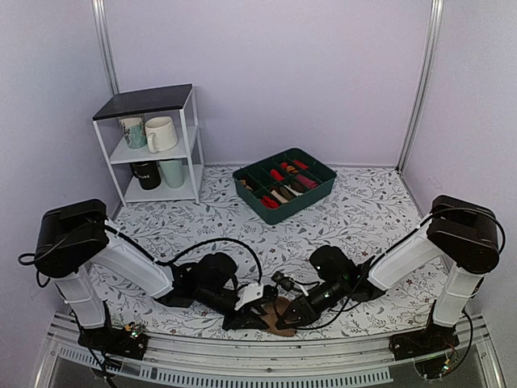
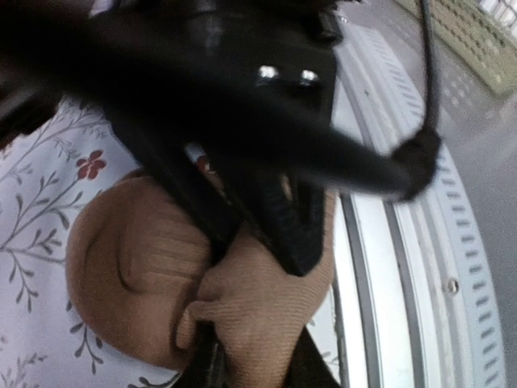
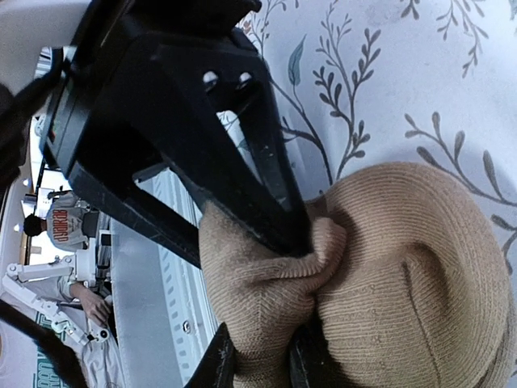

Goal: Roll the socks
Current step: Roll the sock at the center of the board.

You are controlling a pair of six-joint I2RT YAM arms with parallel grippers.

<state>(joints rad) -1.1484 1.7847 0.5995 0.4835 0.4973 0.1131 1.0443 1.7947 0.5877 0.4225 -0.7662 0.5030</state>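
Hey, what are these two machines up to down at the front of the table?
Two robot arms are rolling tan-brown socks at the near edge of the flowered table. The left pincer and the right pincer are each clamped on a fold of the knit, which is bunched into a rounded bundle resting on the table. Farther back, a green tray holds other rolled socks.

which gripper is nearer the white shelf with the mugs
Left. The left gripper grips the socks at the table's near edge, on the side facing the shelf; the right gripper grips them from the opposite side.
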